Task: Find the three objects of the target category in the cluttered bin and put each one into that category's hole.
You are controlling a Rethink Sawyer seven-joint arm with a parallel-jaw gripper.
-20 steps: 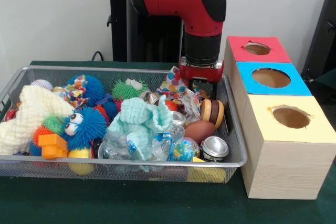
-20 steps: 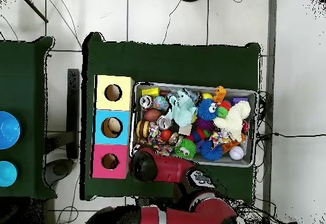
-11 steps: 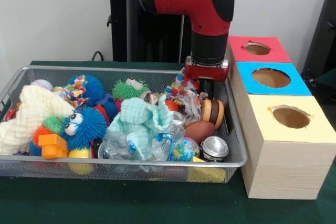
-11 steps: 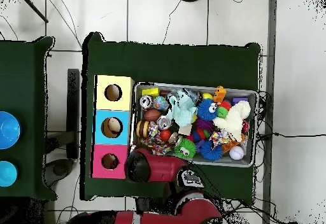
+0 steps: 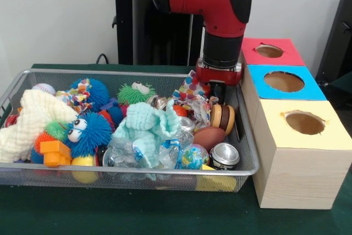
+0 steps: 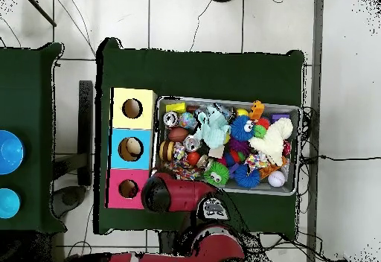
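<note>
Front view: gripper (image 5: pixel 219 89) has shifted toward the red box (image 5: pixel 269 51).

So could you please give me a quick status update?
Gripper over bin's far corner by red box, state unclear. Nothing visibly held. Clutter packed below.

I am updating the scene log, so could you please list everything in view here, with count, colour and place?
Wire bin: one, silver, on the green table, left of the boxes.
Boxes with holes: three, in a row at the bin's right; yellow nearest, blue middle, red farthest.
Cloths: two; cream at the bin's left, mint green in the middle.
Spiky toys: several; blue with eyes, green, another blue behind.
Cans: two, silver; one front right corner, another behind it near the burger toy.
Football: one, brown, behind the front can.
Burger toy: one, tan and brown, right side.
Baseball: one, white, back left.
Orange block: one, front left.
Arm: red and black, over the bin's back right corner; claw low among the clutter, state unclear.
</note>
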